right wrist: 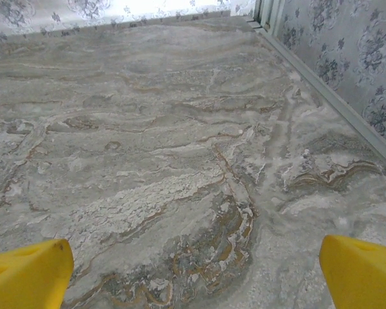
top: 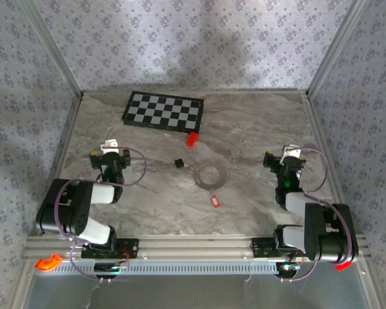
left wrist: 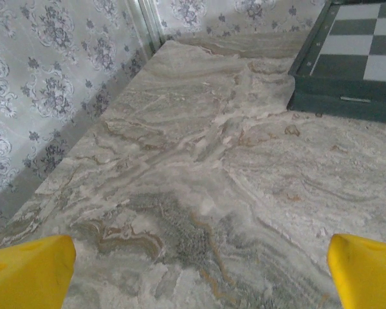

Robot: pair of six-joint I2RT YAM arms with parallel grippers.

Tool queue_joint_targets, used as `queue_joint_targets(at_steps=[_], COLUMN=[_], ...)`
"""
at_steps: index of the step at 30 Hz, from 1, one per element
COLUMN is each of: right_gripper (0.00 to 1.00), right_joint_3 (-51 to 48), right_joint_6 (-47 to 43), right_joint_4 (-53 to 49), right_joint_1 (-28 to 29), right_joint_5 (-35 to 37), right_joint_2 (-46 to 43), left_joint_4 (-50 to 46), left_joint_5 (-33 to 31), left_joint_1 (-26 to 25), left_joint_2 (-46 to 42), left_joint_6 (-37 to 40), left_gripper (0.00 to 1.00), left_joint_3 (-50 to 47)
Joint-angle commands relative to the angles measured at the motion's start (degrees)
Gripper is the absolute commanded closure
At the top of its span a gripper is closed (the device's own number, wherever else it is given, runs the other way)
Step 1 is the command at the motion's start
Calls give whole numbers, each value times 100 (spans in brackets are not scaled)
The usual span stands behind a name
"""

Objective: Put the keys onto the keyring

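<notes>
Toward the left edge of the grey marbled table surface [top: 148,215]: left gripper [top: 109,153], yellow fingertips [left wrist: 29,270] spread wide, pinching nothing.

Near the far edge: a flat black-and-white chequered board [top: 164,111], with a bright red rectangular block [top: 192,138] just off its near right corner.

Around mid-surface: a tiny black cube [top: 178,163], near the thin silvery-grey jagged keyring [top: 209,175], and nearer the near edge, apart from that ring, the small flat red key with a paler middle [top: 213,201].

Toward the right edge: right gripper [top: 287,161], likewise spread wide and empty.

Risks, as judged:
- Easy to mistake the block for the key, both being red.
- Hard to pinch a key lying flat, and likely to skid it away.
- Likely to push the light ring aside, or into the cube, while threading.
- Possible clash of arms, both converging mid-surface.

No brand, label or writing legible anywhere; key's pale middle too small to read.
</notes>
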Motion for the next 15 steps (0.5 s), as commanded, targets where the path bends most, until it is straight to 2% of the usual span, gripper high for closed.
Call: queue_joint_targets(at_steps=[1,3,5,7,8,9,10,12,13,15], right_gripper=[0,0,0,0,0,0,0,0,1,1], right_joint_3=[226,162,186,204,240,275,309,403,491,677], right_joint_6=[-34,-22,-10,-43,-141,-162,-184,-217,-256,-336], right_joint_4=[702,1149,1059,1253,1330,1269,1278,1376,1305,962], right_joint_1=[-57,-65,-95,-109,-109,-105,-101,-95,-80,71], right_joint_5=[-66,5,-75,-127,-158,-253,-292,-359,-398,-122], right_joint_2=[469,774,773,932,1012,1064,1145,1399,1477,1480], left_joint_4=[-175,-271,-266,498,-311,-304,228,-421,-22,-280], left_joint_5=[498,646,926,965,1042,1105,1113,1164,1149,1168], left_joint_1=[261,304,398,473,500,565,588,603,602,610], left_joint_2=[31,72,163,586,345,348,519,329,442,360], left_joint_6=[-179,-192,-231,-183,-334,-340,-294,-381,-343,-378], left_gripper=[0,0,0,0,0,0,0,0,0,0], left_joint_3=[299,363,361,288,468,443,351,478,403,460])
